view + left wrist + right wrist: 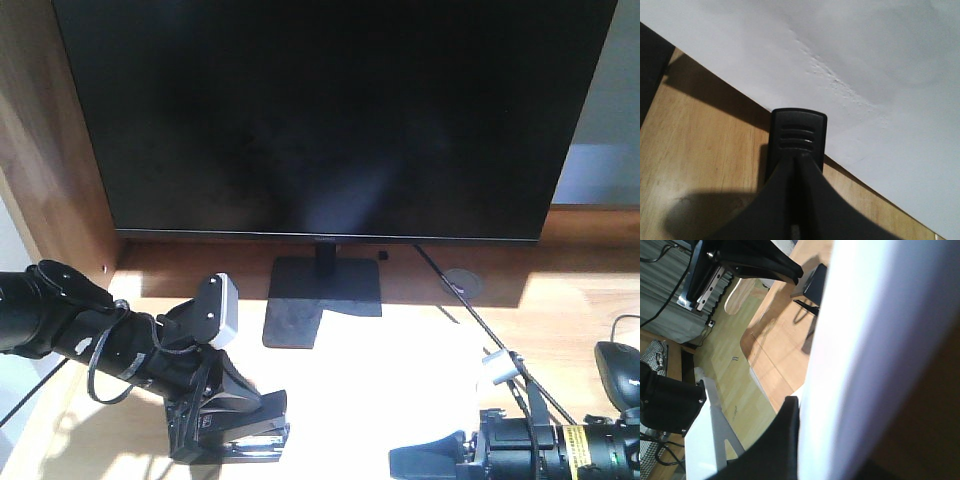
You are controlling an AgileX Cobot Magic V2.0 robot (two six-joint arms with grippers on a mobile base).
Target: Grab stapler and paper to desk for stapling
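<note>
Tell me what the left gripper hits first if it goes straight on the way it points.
The left gripper, shut on the stapler, points at the paper lying on the desk. The stapler's front end would probably meet the paper's edge first, though depth is unclear.

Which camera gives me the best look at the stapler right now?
Left wrist view: the stapler sits centred in the left claw, its ribbed end at the paper edge. The front view shows it dark, low in frame. The right wrist view catches only a black-and-metal shape top left, likely it.
</note>
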